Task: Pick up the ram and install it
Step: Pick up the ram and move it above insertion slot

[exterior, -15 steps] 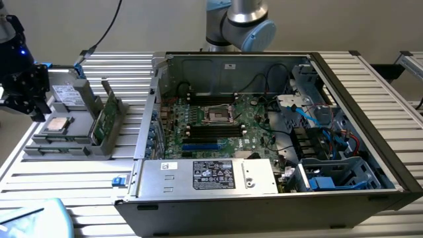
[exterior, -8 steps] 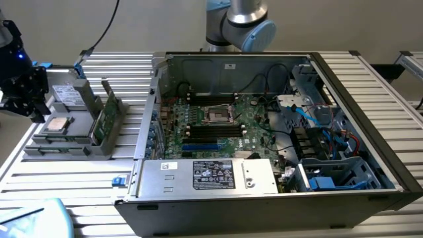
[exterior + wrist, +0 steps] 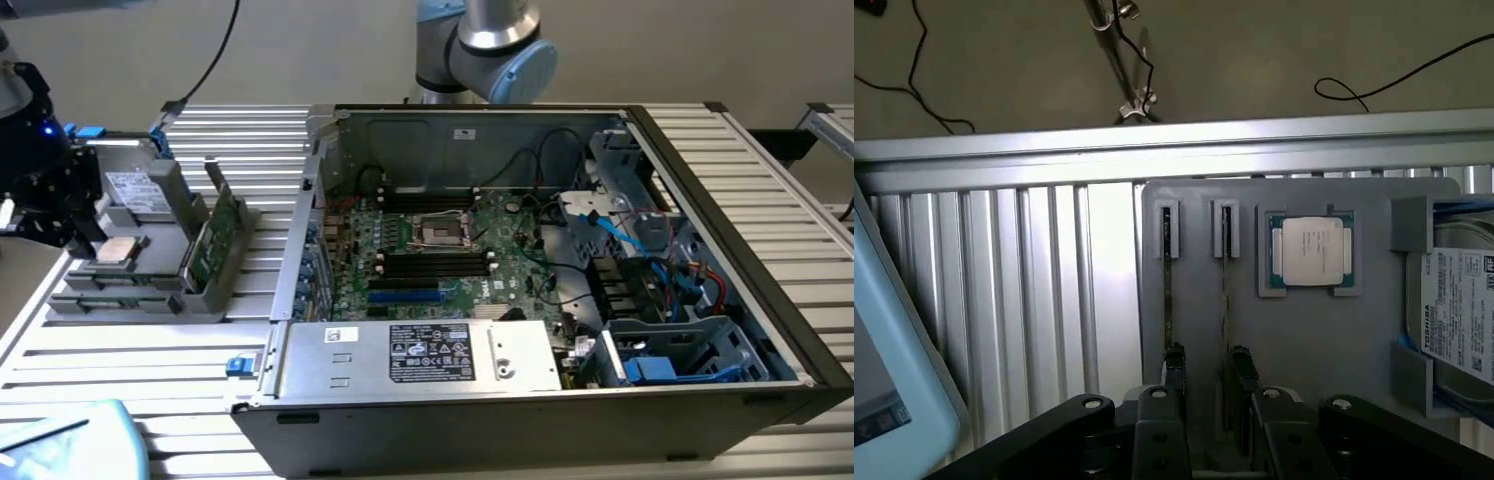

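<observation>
Two slim ram sticks stand on edge in slots of the grey tray point(image 3: 1194, 260), seen edge-on as thin lines: one ram stick point(image 3: 1226, 300) and a second ram stick point(image 3: 1167, 300) beside it. My gripper point(image 3: 1206, 378) hangs open above their near ends. Its black fingers point(image 3: 1240, 366) straddle the tray strip between the two sticks and hold nothing. In the exterior view my gripper point(image 3: 54, 225) is at the far left, over the tray point(image 3: 80, 305). The motherboard's black slots point(image 3: 430, 262) lie inside the open computer case point(image 3: 747, 200).
On the tray are a square silver processor point(image 3: 1309, 250), a hard drive point(image 3: 1459, 315) and a tall green card with a metal bracket point(image 3: 214, 240). A light-blue tablet point(image 3: 894, 400) lies beside the tray. The power supply point(image 3: 420, 355) fills the case's front left.
</observation>
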Tool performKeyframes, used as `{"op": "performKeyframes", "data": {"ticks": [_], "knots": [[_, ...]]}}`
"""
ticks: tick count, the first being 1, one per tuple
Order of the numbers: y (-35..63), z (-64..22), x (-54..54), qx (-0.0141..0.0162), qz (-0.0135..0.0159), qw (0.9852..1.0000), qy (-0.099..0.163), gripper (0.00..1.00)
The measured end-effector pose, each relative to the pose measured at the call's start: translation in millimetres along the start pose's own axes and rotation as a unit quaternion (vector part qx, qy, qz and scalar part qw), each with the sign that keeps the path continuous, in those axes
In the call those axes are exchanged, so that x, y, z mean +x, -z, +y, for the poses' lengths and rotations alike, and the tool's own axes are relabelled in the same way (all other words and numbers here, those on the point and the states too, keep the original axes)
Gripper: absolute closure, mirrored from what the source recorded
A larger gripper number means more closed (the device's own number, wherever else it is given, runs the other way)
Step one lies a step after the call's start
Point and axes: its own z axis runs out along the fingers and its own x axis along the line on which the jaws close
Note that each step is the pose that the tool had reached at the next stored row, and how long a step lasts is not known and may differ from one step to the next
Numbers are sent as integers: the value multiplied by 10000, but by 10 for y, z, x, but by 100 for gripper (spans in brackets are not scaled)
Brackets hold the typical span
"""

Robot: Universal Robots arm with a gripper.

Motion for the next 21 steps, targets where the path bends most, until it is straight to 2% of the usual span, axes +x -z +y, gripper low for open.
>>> {"op": "performKeyframes", "data": {"ticks": [21], "knots": [[-382, -31, 169, -4, -71, 9999, 127, 69]]}}
